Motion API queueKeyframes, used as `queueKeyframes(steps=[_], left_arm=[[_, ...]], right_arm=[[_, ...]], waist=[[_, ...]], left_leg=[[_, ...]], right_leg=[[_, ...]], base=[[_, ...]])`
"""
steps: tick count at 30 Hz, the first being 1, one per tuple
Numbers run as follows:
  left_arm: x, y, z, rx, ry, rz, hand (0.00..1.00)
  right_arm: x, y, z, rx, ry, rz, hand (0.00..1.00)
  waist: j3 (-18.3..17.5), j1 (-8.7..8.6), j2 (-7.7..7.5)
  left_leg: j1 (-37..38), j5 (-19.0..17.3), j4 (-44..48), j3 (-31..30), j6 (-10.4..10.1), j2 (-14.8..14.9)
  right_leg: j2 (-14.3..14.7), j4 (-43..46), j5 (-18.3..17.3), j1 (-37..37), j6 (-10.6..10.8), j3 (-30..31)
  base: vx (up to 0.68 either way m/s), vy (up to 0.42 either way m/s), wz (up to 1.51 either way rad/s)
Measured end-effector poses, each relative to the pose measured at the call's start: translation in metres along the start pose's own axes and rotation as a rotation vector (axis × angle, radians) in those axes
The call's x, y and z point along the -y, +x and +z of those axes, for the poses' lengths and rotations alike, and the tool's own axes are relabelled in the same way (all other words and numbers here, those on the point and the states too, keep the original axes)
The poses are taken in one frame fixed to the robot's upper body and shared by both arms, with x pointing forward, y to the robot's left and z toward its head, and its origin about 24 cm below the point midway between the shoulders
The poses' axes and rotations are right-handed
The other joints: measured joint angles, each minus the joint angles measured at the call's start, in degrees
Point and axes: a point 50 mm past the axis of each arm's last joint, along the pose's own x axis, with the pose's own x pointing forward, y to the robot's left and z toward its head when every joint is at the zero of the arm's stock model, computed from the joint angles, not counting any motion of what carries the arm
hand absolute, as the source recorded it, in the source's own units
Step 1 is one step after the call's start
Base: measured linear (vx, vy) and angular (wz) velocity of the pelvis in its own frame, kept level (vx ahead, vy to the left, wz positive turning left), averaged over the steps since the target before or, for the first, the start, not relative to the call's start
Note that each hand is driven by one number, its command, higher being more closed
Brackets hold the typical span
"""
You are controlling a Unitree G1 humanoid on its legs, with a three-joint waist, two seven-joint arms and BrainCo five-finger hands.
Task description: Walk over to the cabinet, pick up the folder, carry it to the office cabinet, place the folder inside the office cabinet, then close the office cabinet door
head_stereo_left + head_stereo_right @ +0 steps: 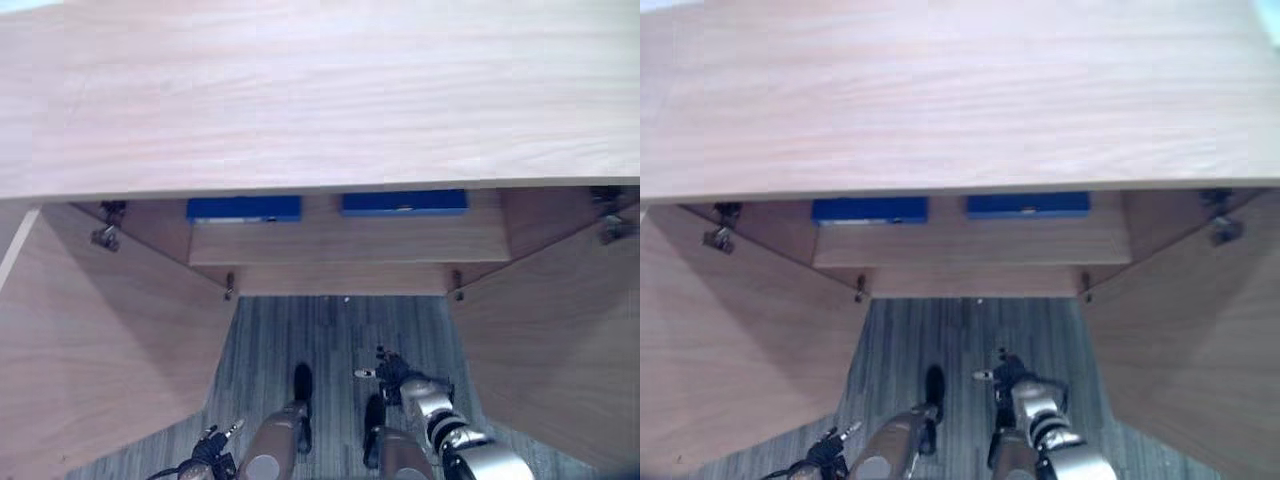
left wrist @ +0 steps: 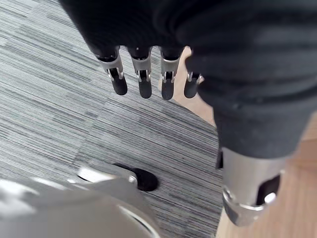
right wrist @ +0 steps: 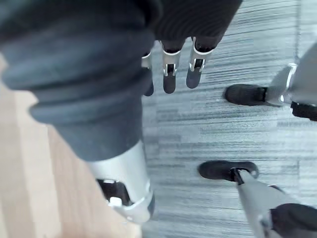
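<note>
Cabinet (image 1: 320, 100) open, two blue folders (image 1: 243, 208) on its shelf (image 1: 350, 245)

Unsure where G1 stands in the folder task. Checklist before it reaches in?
1. Left hand empty, fingers straight: ok.
2. Right hand empty, fingers straight: ok.
3. Left door and right door swung open: ok.
4. Left blue folder and right blue folder lying on the shelf: ok.
5. Which folder is the target: cannot tell.
6. Hands raised to shelf level: not ok, both hang well below it.
</note>
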Motion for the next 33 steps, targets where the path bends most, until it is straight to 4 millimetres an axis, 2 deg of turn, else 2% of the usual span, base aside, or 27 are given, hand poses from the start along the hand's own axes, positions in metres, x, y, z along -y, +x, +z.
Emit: queueKeyframes(steps=[1, 2, 3, 4, 6, 7, 9, 10, 11, 12, 13, 14, 15, 16, 18, 20, 24, 26, 28, 29, 30, 32, 33], left_arm=[[0.011, 0.0, 0.002, 0.007, -0.003, -0.016, 0.0], [0.011, 0.001, 0.004, 0.015, -0.006, -0.01, 0.0], [0.014, 0.001, 0.006, 0.021, -0.009, -0.011, 0.0], [0.021, 0.0, 0.004, 0.017, -0.008, -0.025, 0.0], [0.03, -0.001, 0.004, 0.024, -0.016, -0.045, 0.0], [0.033, -0.002, 0.003, 0.032, -0.032, -0.047, 0.0], [0.034, -0.004, 0.0, 0.03, -0.06, -0.039, 0.0], [0.032, -0.004, -0.002, 0.024, -0.075, -0.031, 0.0], [0.033, -0.005, -0.003, 0.023, -0.084, -0.03, 0.0], [0.033, -0.004, -0.001, 0.028, -0.082, -0.03, 0.0], [0.034, -0.004, 0.0, 0.033, -0.081, -0.031, 0.0], [0.034, -0.004, 0.0, 0.034, -0.08, -0.032, 0.0], [0.034, -0.005, -0.001, 0.032, -0.077, -0.032, 0.0], [0.036, -0.005, -0.002, 0.029, -0.068, -0.038, 0.0], [0.034, -0.005, -0.002, 0.031, -0.06, -0.037, 0.0], [0.028, -0.006, -0.008, 0.014, -0.035, -0.024, 0.0], [0.031, -0.006, -0.01, 0.009, 0.06, -0.048, 0.0], [0.033, -0.006, -0.011, 0.006, 0.09, -0.058, 0.0], [0.037, -0.005, -0.005, 0.023, 0.099, -0.072, 0.0], [0.039, -0.004, -0.002, 0.031, 0.099, -0.075, 0.0], [0.038, -0.004, 0.0, 0.038, 0.096, -0.073, 0.0], [0.037, -0.004, -0.001, 0.036, 0.086, -0.069, 0.0], [0.035, -0.004, -0.002, 0.032, 0.054, -0.054, 0.0]], right_arm=[[0.005, -0.004, -0.017, -0.032, 0.11, -0.043, 0.0], [0.007, -0.006, -0.026, -0.05, 0.156, -0.062, 0.0], [0.012, -0.011, -0.044, -0.092, 0.224, -0.096, 0.0], [0.019, -0.016, -0.062, -0.132, 0.272, -0.133, 0.0], [0.026, -0.023, -0.08, -0.168, 0.31, -0.175, 0.0], [0.028, -0.025, -0.079, -0.15, 0.323, -0.201, 0.0], [0.03, -0.027, -0.082, -0.154, 0.354, -0.24, 0.0], [0.034, -0.029, -0.084, -0.15, 0.367, -0.261, 0.0], [0.036, -0.029, -0.085, -0.146, 0.392, -0.278, 0.0], [0.036, -0.029, -0.085, -0.146, 0.394, -0.28, 0.0], [0.037, -0.03, -0.086, -0.148, 0.4, -0.285, 0.0], [0.039, -0.03, -0.086, -0.149, 0.402, -0.29, 0.0], [0.039, -0.03, -0.087, -0.15, 0.396, -0.291, 0.0], [0.04, -0.03, -0.087, -0.151, 0.375, -0.286, 0.0], [0.04, -0.029, -0.086, -0.148, 0.359, -0.271, 0.0], [0.039, -0.028, -0.085, -0.156, 0.358, -0.252, 0.0], [0.039, -0.027, -0.085, -0.162, 0.412, -0.258, 0.0], [0.038, -0.027, -0.085, -0.171, 0.423, -0.256, 0.0], [0.036, -0.024, -0.079, -0.155, 0.455, -0.249, 0.0], [0.036, -0.023, -0.074, -0.139, 0.464, -0.246, 0.0], [0.037, -0.021, -0.069, -0.128, 0.484, -0.247, 0.0], [0.042, -0.021, -0.069, -0.125, 0.482, -0.259, 0.0], [0.044, -0.021, -0.069, -0.124, 0.486, -0.263, 0.0]], waist=[[-1.33, -0.31, -0.78], [-1.84, -0.32, -1.31], [-2.66, -0.46, -2.03], [-3.32, -1.03, -2.23], [-4.01, -1.54, -2.31], [-3.97, -1.4, -2.41], [-4.73, -1.43, -1.55], [-5.44, -1.35, -1.0], [-5.85, -1.1, -0.59], [-5.92, -1.0, -0.4], [-6.07, -0.76, -0.39], [-6.16, -0.69, -0.54], [-6.35, -0.69, -0.58], [-6.36, -0.58, -0.5], [-6.52, -0.85, -0.35], [-7.39, -0.73, -0.2], [-7.13, -1.02, -0.24], [-6.55, -1.02, -0.09], [-4.34, -1.26, -0.14], [-3.09, -1.26, 0.2], [-2.56, -0.99, 0.04], [-2.53, -1.15, 0.35], [-2.42, -1.42, 0.36]], left_leg=[[1.66, 0.0, -0.82, 1.24, 0.02, 0.27], [2.66, -0.01, -1.09, 2.12, 0.02, 0.38], [5.04, -0.07, -1.77, 3.23, 0.06, 0.42], [7.22, -0.56, -2.1, 4.27, 0.4, 0.52], [8.41, -2.58, 0.21, 6.22, 1.37, 1.24], [8.08, -6.1, 5.98, 8.47, 1.44, 2.86], [6.82, -12.6, 16.91, 10.75, 0.89, 7.21], [5.79, -15.75, 22.64, 10.99, 0.86, 9.86], [4.86, -17.45, 25.9, 8.44, 0.9, 11.2], [4.52, -17.97, 26.87, 6.02, 0.92, 11.21], [3.92, -19.19, 27.73, 0.24, 0.67, 10.14], [4.08, -20.15, 27.7, -4.49, 0.4, 7.8], [4.26, -20.56, 27.6, -6.22, 0.37, 6.32], [4.87, -21.3, 27.24, -9.08, 0.49, 3.28], [5.44, -21.59, 26.16, -7.26, 0.8, 2.09], [5.98, -21.04, 24.62, -2.65, 1.79, 1.34], [9.33, -20.05, 20.72, 2.99, 3.42, 0.5], [11.35, -19.93, 19.54, 4.83, 3.63, 0.5], [12.69, -20.0, 19.6, 6.86, 3.79, 1.1], [12.69, -20.06, 19.6, 8.47, 4.23, 1.94], [12.89, -20.2, 19.8, 10.82, 4.65, 2.13], [13.15, -20.17, 19.56, 12.74, 4.78, 2.12], [14.07, -19.76, 18.62, 13.78, 4.84, 2.28]], right_leg=[[0.36, -1.25, 0.77, 1.27, 0.08, 1.5], [0.44, -1.56, 0.94, 1.86, 0.06, 2.18], [0.51, -2.01, 1.01, 3.46, 0.05, 3.46], [0.66, -2.12, 1.01, 4.94, 0.05, 4.68], [1.1, -2.08, 1.04, 6.12, -0.01, 6.37], [1.89, -1.94, 1.2, 6.9, -0.29, 8.58], [4.61, -1.44, 1.05, 8.19, -1.01, 11.91], [6.8, -1.14, 0.44, 8.52, -2.03, 14.35], [8.52, -1.13, 0.68, 8.49, -2.33, 16.44], [9.21, -1.12, 0.93, 8.43, -2.62, 17.81], [10.14, -1.08, 1.42, 7.78, -2.57, 20.23], [10.47, -1.05, 1.47, 7.25, -2.56, 22.85], [10.43, -0.98, 1.5, 6.94, -2.53, 24.25], [10.22, -0.98, 1.85, 6.49, -2.0, 26.92], [9.59, -1.23, 3.31, 5.54, -0.52, 30.09], [8.59, -2.5, 5.22, 4.22, 1.33, 34.14], [7.98, -2.66, 6.57, 3.76, 1.81, 37.31], [8.57, -0.96, 6.57, 3.66, 1.81, 37.43], [10.44, 4.54, 6.53, 1.3, 1.83, 35.71], [10.73, 8.72, 6.26, -1.49, 1.5, 30.06], [9.57, 13.73, 3.99, -3.56, -1.62, 22.08], [6.85, 22.52, 0.8, -6.24, -3.75, 11.63], [4.35, 26.04, -1.42, -6.06, -4.7, 5.13]], base=[[0.03, -0.007, -0.51], [0.01, -0.009, -0.64], [0.01, -0.012, -0.63], [0.0, -0.009, -0.6], [-0.04, 0.005, -0.67], [-0.08, 0.006, -1.03], [-0.11, 0.006, -1.16], [-0.08, 0.037, -1.15], [-0.04, 0.053, -0.98], [-0.05, 0.084, -0.99], [-0.06, 0.153, -1.02], [-0.06, 0.19, -1.0], [-0.04, 0.243, -0.92], [-0.04, 0.239, -0.87], [-0.02, 0.219, -0.89], [0.0, 0.215, -0.94], [0.03, 0.153, -0.71], [0.01, 0.087, -0.64], [-0.05, 0.044, -0.69], [-0.1, -0.021, -0.71], [-0.12, -0.037, -0.73], [-0.08, -0.007, -0.53], [-0.02, -0.033, -0.51]])
